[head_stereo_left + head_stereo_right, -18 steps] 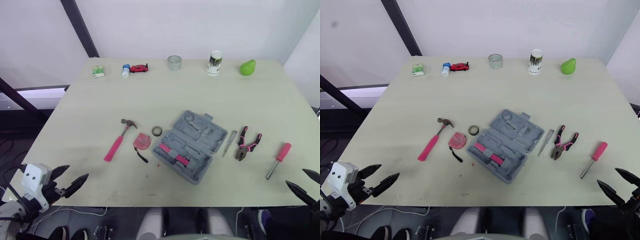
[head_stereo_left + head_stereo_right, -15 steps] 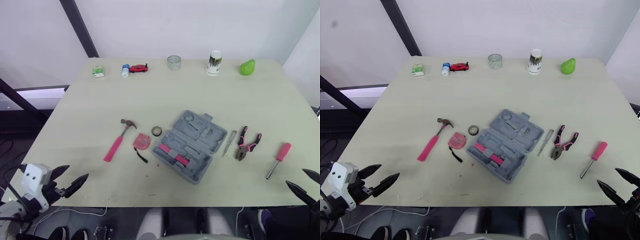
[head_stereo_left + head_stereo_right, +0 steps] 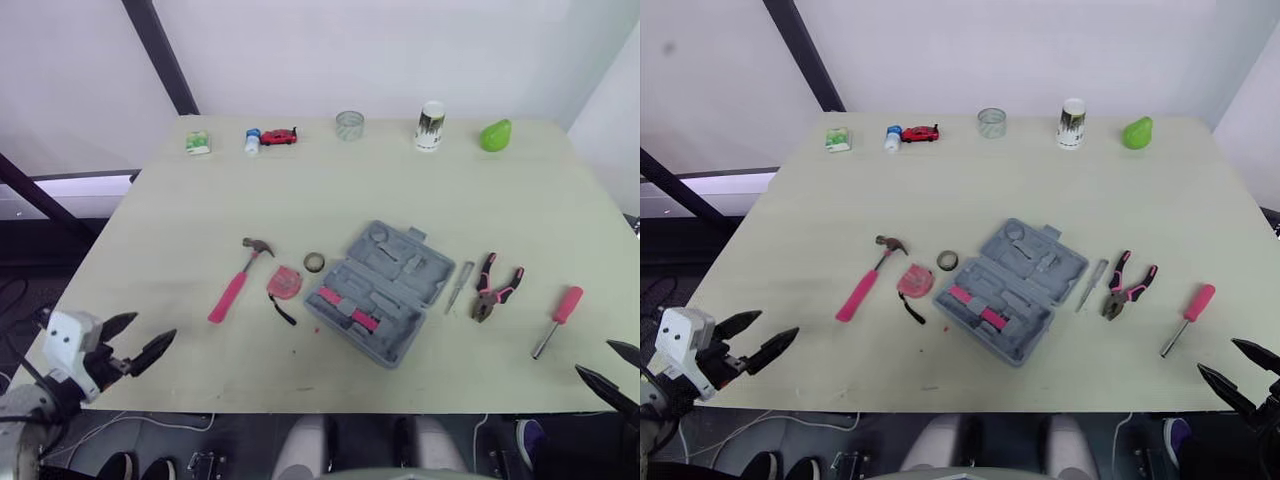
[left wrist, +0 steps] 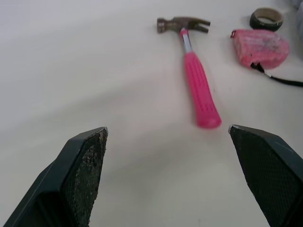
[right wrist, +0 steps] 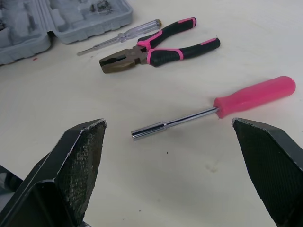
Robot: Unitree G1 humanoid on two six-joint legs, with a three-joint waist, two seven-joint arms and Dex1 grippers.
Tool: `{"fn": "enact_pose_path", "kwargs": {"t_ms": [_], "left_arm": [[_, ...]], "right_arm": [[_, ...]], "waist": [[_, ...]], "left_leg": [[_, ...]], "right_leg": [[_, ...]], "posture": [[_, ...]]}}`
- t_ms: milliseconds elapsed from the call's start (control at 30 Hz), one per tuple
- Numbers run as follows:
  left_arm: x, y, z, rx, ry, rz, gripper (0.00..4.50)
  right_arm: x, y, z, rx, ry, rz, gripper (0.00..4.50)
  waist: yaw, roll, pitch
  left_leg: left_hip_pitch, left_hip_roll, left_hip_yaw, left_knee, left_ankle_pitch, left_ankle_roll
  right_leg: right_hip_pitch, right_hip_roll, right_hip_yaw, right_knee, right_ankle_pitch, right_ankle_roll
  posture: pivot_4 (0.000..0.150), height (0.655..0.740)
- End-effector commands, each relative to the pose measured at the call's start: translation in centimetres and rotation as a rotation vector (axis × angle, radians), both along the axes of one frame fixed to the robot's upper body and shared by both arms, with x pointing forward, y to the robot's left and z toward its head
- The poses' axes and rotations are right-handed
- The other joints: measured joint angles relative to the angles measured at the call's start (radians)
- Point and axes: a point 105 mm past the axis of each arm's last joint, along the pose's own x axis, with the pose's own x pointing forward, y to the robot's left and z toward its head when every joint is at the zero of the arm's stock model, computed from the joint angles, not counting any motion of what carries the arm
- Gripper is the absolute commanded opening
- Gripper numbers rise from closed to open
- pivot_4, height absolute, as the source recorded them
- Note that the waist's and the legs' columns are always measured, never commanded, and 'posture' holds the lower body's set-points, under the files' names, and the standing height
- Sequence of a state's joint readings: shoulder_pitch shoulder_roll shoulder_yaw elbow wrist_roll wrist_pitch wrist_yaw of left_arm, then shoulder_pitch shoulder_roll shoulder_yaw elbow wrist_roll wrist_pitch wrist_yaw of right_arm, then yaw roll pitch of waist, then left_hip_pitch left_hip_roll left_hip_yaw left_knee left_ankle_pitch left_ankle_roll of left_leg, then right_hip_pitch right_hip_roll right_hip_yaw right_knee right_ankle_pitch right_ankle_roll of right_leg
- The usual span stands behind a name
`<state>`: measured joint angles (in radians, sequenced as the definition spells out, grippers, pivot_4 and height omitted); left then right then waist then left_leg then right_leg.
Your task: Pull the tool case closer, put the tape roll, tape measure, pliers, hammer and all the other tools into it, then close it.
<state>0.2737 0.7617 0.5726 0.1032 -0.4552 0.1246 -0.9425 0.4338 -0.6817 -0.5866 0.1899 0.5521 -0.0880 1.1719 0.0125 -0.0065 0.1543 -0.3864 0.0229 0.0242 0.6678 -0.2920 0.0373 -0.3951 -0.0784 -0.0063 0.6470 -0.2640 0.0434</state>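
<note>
Nearest the robot, the left gripper (image 3: 150,328) hangs over the near left corner of the table (image 3: 300,195), fingers spread wide and holding nothing. The right gripper (image 3: 592,356) is over the near right part of the table, its fingers also wide apart and empty.

The tool case (image 3: 390,340) lies open and flat near the middle of the table, a little to the right and turned at an angle. It is grey moulded plastic. Its near half holds a pink-handled tool (image 3: 350,310) seated in a slot. The far half has shaped recesses with a few small metal pieces, too small to name.

Right of the case, from near to far, lie a pink-handled screwdriver (image 3: 557,320), the pliers (image 3: 495,288) with pink and black grips, and a thin clear-handled screwdriver (image 3: 459,286), all clear of each other.

Left of the case are the pink tape measure (image 3: 283,285) with its black strap, the tape roll (image 3: 314,262) just beyond it, and the hammer (image 3: 240,280) with a pink handle further left.

Along the far edge stand a small green box (image 3: 197,143), a small bottle (image 3: 252,141), a red toy car (image 3: 279,136), a clear cup (image 3: 348,125), a white can (image 3: 430,126) and a green pear (image 3: 494,135).
</note>
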Motion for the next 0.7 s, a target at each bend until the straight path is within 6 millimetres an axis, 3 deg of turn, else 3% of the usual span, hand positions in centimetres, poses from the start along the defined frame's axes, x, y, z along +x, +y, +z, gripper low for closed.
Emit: {"fn": "enact_pose_path", "kwargs": {"t_ms": [33,200,400,500,633,700], "left_arm": [[1.6,-0.6,1.9,0.025,-0.035,-0.066,4.4],[4.1,-3.5,3.7,-0.071,-0.05,-0.223,4.4],[8.7,-7.6,4.9,-0.034,-0.039,-0.459,4.4],[10.7,-9.0,4.9,-0.012,-0.027,-0.544,3.71],[13.5,-11.1,4.7,0.013,-0.014,-0.633,1.82],[14.6,-12.0,4.5,0.028,-0.005,-0.66,0.83]], "right_arm": [[1.1,1.3,1.7,-0.009,-0.071,0.054,4.5],[2.3,4.3,2.1,-0.001,-0.07,0.124,4.5],[4.2,9.6,1.8,-0.003,-0.02,0.219,4.5],[5.7,12.0,1.5,-0.013,-0.011,0.231,4.5],[7.0,14.3,0.9,-0.023,0.013,0.259,4.5],[7.6,15.0,0.5,-0.03,0.02,0.273,3.95]], "waist": [[0.0,0.0,0.0],[-0.001,0.001,0.0],[0.007,0.0,0.0],[0.002,-0.001,0.0],[-0.001,-0.002,0.001],[-0.001,-0.002,0.001]], "left_leg": [[0.0,0.0,0.0,0.0,0.0,0.0],[0.0,0.0,0.0,0.0,0.0,0.0],[-0.003,-0.002,-0.004,0.004,0.001,-0.001],[-0.002,-0.003,-0.003,0.009,0.001,-0.001],[-0.001,-0.007,-0.002,0.01,0.001,-0.001],[-0.002,-0.007,-0.003,0.013,0.001,0.0]], "right_leg": [[0.0,0.0,0.0,0.0,0.0,0.0],[0.0,0.0,-0.001,0.0,0.001,0.002],[0.0,0.003,-0.006,0.005,0.002,0.004],[0.0,0.009,-0.006,0.012,0.002,0.004],[-0.001,0.014,-0.004,0.014,0.002,0.005],[-0.001,0.015,-0.005,0.015,0.002,0.005]], "posture": [[0.15,0.74],[0.15,0.74],[0.15,0.74],[0.15,0.74],[0.15,0.74],[0.15,0.74]]}}
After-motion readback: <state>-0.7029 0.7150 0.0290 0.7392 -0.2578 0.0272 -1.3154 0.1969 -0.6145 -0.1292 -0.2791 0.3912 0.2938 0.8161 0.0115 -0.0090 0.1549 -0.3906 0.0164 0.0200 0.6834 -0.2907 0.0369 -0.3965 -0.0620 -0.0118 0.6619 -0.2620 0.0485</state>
